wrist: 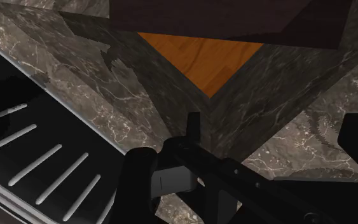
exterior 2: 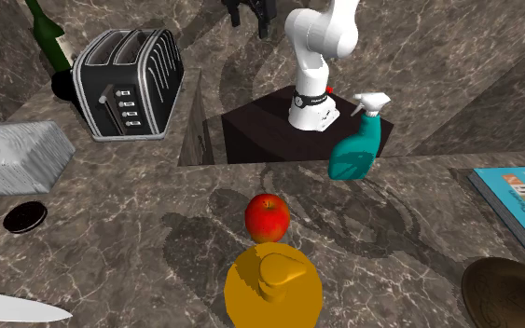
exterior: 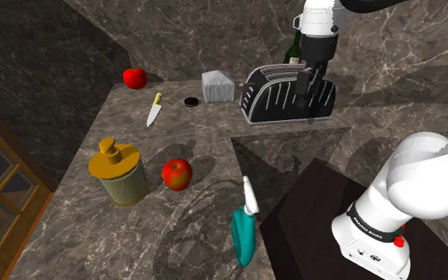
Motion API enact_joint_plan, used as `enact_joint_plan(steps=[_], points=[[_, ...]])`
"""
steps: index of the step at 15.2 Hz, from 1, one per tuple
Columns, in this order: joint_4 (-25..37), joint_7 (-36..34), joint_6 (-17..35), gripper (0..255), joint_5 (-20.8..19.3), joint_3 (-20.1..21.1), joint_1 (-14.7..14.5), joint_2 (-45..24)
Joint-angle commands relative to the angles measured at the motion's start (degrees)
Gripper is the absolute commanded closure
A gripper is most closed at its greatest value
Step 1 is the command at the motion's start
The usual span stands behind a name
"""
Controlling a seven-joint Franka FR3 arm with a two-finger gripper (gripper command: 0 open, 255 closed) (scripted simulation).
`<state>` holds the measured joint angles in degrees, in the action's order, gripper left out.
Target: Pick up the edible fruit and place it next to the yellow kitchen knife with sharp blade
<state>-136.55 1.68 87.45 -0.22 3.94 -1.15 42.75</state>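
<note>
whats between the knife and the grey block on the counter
A small black disc lies between the knife and the grey block, touching neither. The shoulder view shows this plainly.

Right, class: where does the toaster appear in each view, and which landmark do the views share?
Shoulder view: toaster at upper middle.
Second exterior view: upper left.
Wrist view: its slatted black side, close beside the gripper.
Shared landmark: the dark stand.

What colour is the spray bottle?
The spray bottle is teal with a white trigger head, clearest in the second exterior view.
</note>
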Motion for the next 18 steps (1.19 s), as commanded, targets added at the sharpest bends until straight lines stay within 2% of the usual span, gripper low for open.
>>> enact_joint_plan(steps=[1, 10, 18], points=[[0.0, 0.0, 0.0, 0, 0.0, 0.0, 0.0, 0.0], [1.3, -8.7, 12.7, 0, 4.8, 8.7, -2.9, -10.7], [7.2, -17.0, 22.7, 0, 4.6, 16.3, -4.2, -23.6]])
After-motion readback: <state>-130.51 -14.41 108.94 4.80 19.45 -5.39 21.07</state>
